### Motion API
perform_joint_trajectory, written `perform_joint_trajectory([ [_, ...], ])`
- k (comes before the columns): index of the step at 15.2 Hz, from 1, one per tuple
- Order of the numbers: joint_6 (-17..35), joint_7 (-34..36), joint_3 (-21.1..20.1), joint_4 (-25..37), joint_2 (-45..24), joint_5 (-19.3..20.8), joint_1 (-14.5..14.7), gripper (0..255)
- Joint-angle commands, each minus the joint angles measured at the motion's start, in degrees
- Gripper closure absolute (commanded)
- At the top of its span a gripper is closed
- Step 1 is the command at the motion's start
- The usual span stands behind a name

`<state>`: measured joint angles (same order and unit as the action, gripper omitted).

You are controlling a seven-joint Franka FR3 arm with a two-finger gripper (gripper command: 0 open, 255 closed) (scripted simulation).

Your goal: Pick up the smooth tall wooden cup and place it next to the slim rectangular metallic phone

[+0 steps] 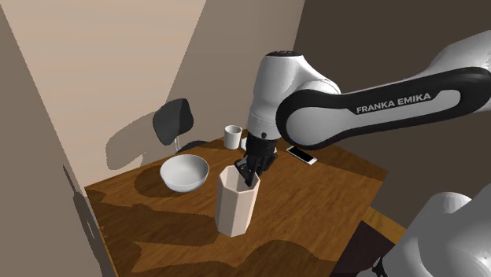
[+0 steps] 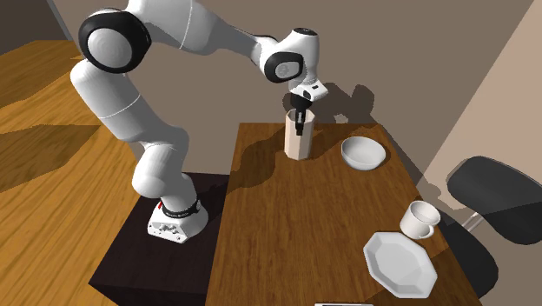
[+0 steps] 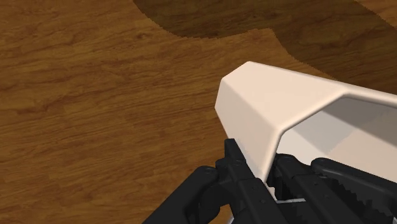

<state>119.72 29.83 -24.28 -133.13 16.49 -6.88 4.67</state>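
Your table point(image 1: 315, 212) runs diagonally through the shoulder view, with bare wood open at lower centre and centre right. The arm point(image 1: 378, 106) spans the upper right. The chair point(image 1: 175, 122) sits upper left, past the table's edge. The plate point(image 2: 399, 263) lies lower right in the second exterior view, near the edge. The bowl point(image 1: 185, 171) is left of centre. The pale faceted cup point(image 1: 234, 208) stands upright at centre, near the bowl. The mug point(image 1: 232, 136) is above it. The phone point(image 1: 301, 155) lies right of centre, near the far edge. The gripper point(image 1: 250, 169) pinches the cup's wall, one finger inside the rim and one outside.
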Motion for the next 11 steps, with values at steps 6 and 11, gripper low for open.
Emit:
perform_joint_trajectory([
  [6,-5.63,-0.46,0.78,3.82,1.91,-0.29,0.00,255],
  [11,-9.57,-0.58,1.22,7.04,2.65,-0.27,-0.08,255],
])
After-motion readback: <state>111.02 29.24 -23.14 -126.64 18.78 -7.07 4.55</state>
